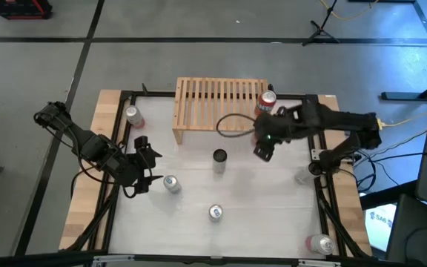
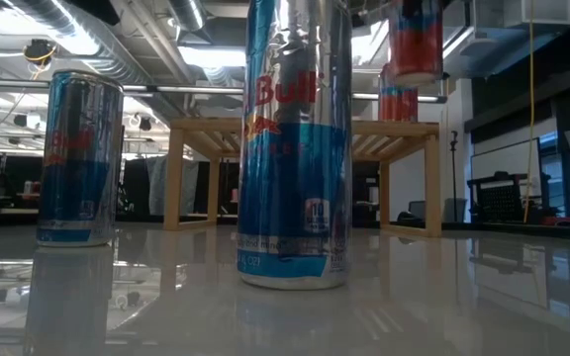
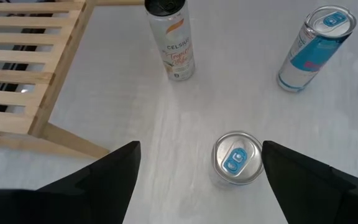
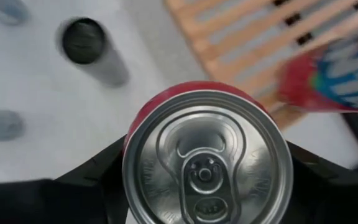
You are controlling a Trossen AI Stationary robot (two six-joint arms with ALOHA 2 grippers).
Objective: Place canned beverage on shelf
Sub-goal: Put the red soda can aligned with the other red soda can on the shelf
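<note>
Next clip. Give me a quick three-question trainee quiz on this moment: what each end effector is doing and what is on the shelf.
1. True or false: the left end effector is shut on a can.
2. The right end effector holds: A) a red can B) a blue can C) nothing.
3. How many cans stand on the shelf?

Key:
1. False: it is open above a blue can.
2. A.
3. One: a second red can, at the end nearer the right arm.
</note>
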